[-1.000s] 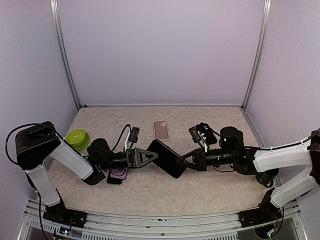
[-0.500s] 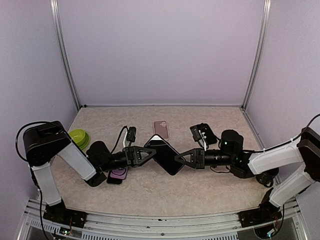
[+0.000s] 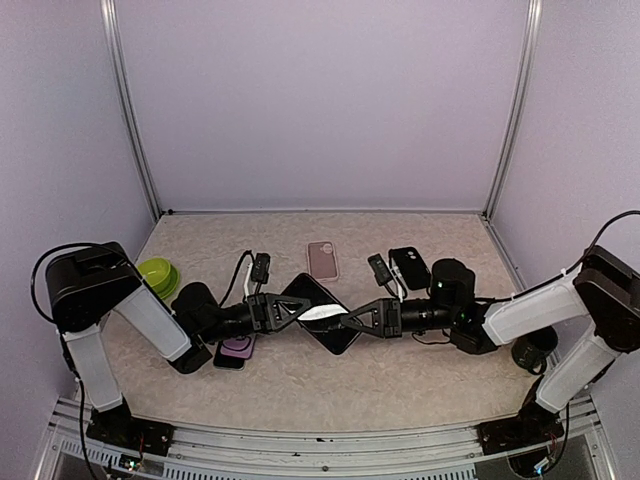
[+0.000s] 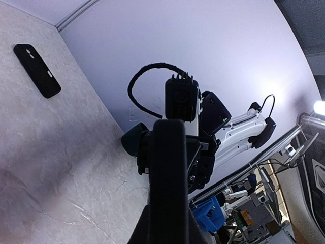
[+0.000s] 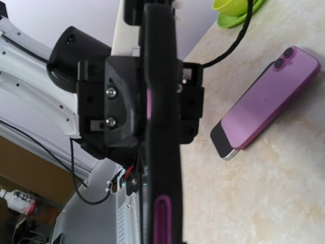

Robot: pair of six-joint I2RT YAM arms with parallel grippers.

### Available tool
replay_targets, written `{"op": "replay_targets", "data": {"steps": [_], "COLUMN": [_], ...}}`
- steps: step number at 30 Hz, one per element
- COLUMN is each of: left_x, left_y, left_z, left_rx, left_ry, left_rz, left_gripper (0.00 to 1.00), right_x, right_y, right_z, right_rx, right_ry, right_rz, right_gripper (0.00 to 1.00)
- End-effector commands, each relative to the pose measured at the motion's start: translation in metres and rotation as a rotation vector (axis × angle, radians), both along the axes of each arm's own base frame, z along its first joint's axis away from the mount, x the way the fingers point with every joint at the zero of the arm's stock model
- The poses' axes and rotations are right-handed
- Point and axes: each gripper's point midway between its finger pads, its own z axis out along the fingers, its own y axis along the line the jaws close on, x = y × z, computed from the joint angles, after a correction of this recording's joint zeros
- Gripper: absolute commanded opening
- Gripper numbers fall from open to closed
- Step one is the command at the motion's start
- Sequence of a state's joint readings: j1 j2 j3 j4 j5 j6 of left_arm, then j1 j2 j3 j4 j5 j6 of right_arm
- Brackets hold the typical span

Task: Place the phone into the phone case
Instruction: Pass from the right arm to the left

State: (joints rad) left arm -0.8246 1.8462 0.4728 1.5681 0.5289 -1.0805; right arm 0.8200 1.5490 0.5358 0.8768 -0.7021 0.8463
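Left gripper and right gripper both pinch the dark phone from opposite ends, above the counter. Best hold it level, pressing it fully into the black case already around it.

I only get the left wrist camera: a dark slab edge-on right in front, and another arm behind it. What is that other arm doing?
Observer: From above, the right gripper is shut on the same dark slab, at the corner opposite the left gripper.
Operator: Funny. Is there anything purple around? I see none.
Observer: Yes. The right wrist camera shows a purple phone lying flat, lenses up.
Operator: And a case for it?
Observer: In the top view a pink case lies beyond the slab, with neither gripper on it.
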Motion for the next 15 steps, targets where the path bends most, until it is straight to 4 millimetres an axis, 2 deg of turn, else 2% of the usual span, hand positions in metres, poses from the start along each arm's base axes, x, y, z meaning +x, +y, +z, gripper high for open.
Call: {"op": "replay_targets", "data": {"steps": [1, 2, 7, 9, 12, 15], "left_x": [-0.004, -0.005, -0.014, -0.018, -0.026, -0.034], "left_y": [0.002, 0.002, 0.003, 0.001, 0.001, -0.001], "left_z": [0.027, 0.025, 0.016, 0.012, 0.005, 0.001], "left_rx": [-0.061, -0.049, 0.037, 0.080, 0.142, 0.188], "left_ry": [-0.068, -0.068, -0.091, -0.116, -0.136, -0.159], "left_rz": [-0.004, -0.007, -0.037, -0.061, -0.100, -0.144], "left_gripper": [0.00, 0.00, 0.00, 0.00, 0.00, 0.00], "right_x": [-0.010, -0.010, -0.013, -0.013, -0.012, -0.012], "right_y": [0.009, 0.009, 0.006, 0.005, 0.004, 0.004], "right_z": [0.003, 0.003, 0.003, 0.004, 0.005, 0.006], "right_rx": [-0.018, -0.034, -0.110, -0.135, -0.160, -0.169], "right_ry": [-0.039, -0.045, -0.108, -0.123, -0.136, -0.143], "right_rz": [0.069, 0.072, 0.098, 0.107, 0.113, 0.116], "right_gripper": [0.00, 0.01, 0.35, 0.45, 0.53, 0.54]}}
